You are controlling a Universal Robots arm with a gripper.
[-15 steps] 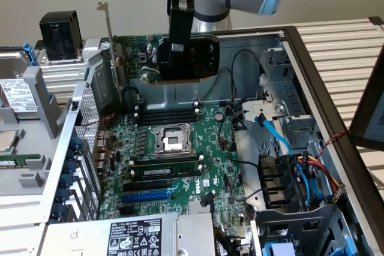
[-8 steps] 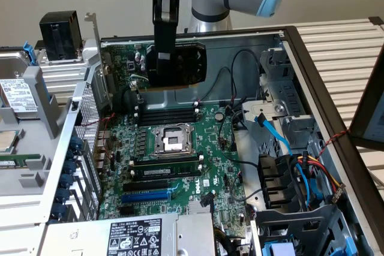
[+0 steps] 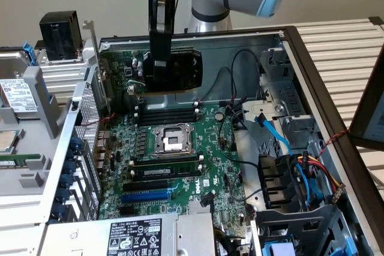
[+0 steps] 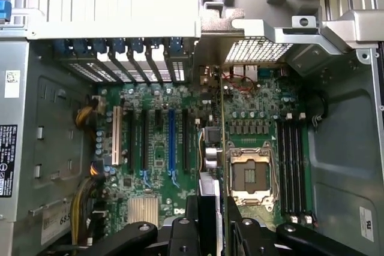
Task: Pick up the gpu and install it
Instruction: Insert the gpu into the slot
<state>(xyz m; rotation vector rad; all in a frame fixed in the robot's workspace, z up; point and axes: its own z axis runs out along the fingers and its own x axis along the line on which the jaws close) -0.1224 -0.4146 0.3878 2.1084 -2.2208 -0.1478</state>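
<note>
Looking at the exterior view, we see the gripper closed on the gpu, with its fingers pressing the card from both faces, so the picking up is done. The card hangs in the air above the far end of the motherboard, over the memory slots and past the CPU socket, and it does not touch the board. In the wrist view the gpu is seen edge-on between the fingers, above the zone between the socket and the expansion slots. In our judgement the installing is left to do: the blue slot (probably the one meant for this card) is empty, and the card is well apart from it.
</note>
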